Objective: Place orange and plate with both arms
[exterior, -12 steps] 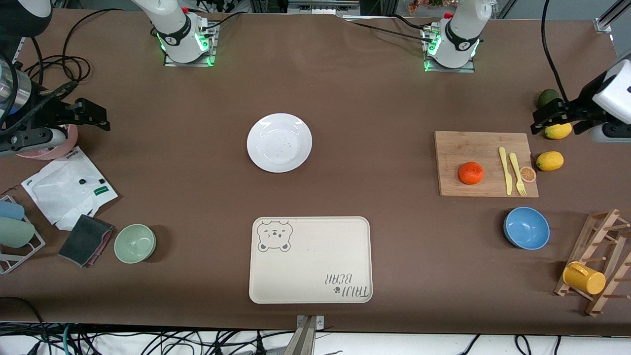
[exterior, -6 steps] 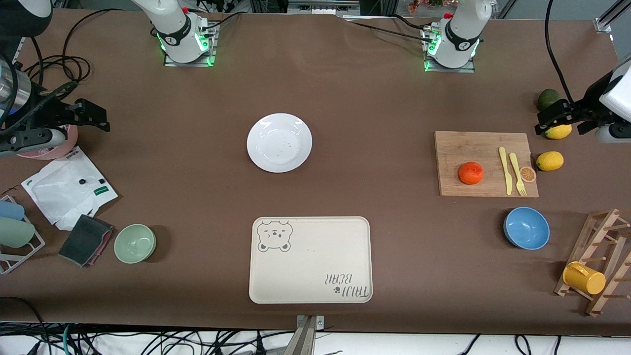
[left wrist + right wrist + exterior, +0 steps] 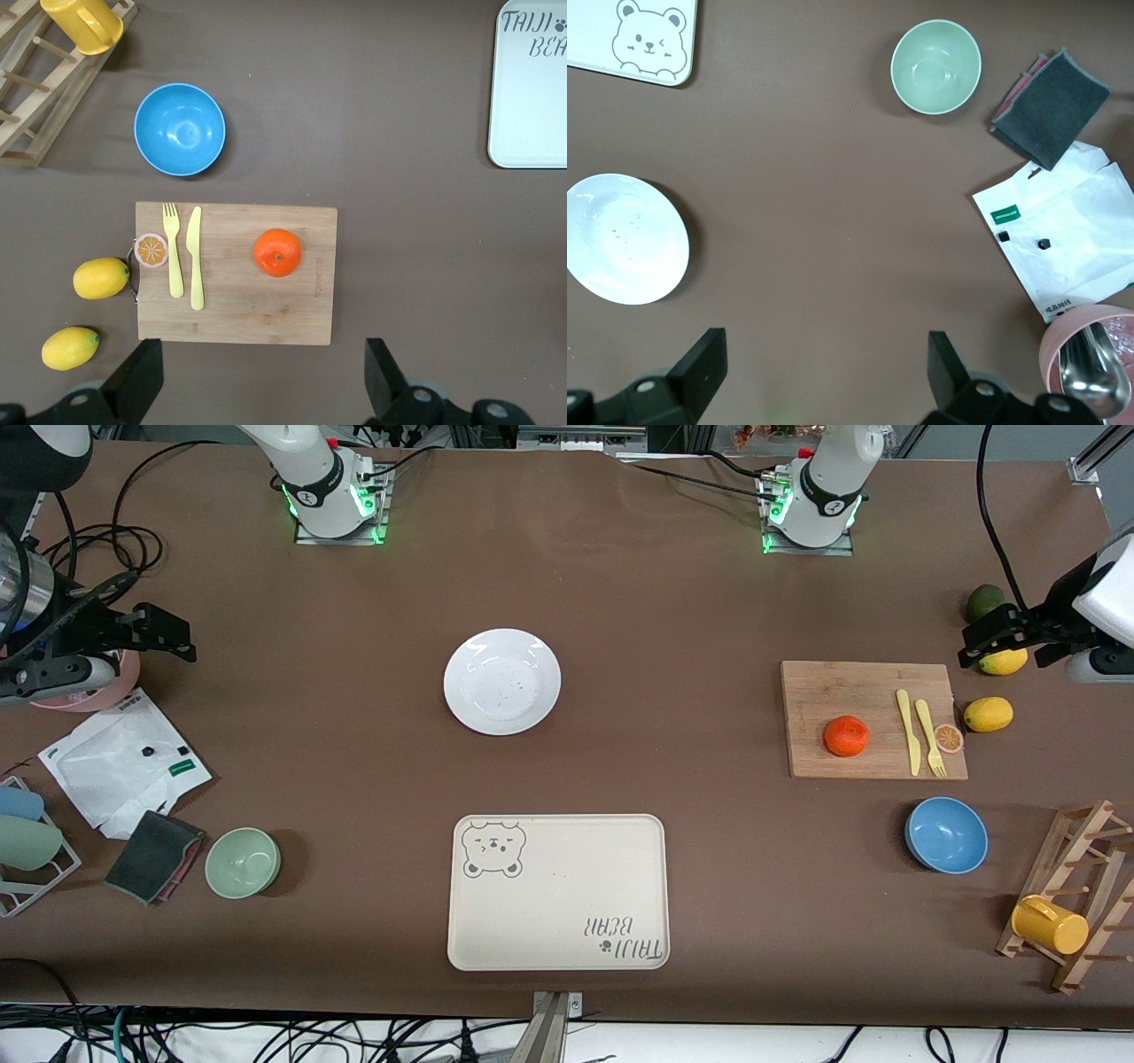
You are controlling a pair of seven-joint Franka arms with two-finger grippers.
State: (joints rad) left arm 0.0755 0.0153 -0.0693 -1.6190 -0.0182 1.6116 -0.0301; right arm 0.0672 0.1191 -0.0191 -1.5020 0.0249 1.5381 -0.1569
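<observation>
The brown table (image 3: 673, 629) carries everything, and the cream rectangular bear-print tray (image 3: 558, 892) at its middle, near the front camera's edge, serves as the landmark. The rectangular wooden cutting board (image 3: 873, 719) lies farther from the camera than the tray, toward the left arm's end. The round plain white plate (image 3: 502, 681) rests flat on the bare table, farther from the camera than the tray and well apart from it. The small round bright orange fruit (image 3: 846, 736) sits on the cutting board, beside a pale yellow plastic knife (image 3: 907, 732) and fork (image 3: 929, 737).

The left arm reaches out from its base to the table's end on its own side; its left gripper (image 3: 1005, 635) hangs in the air with fingers (image 3: 137, 381) spread wide, grasping nothing, over the table beside the board. The right gripper (image 3: 151, 631) hangs likewise over the table at the right arm's end, well apart from the tray, fingers (image 3: 704, 363) released and empty.
</observation>
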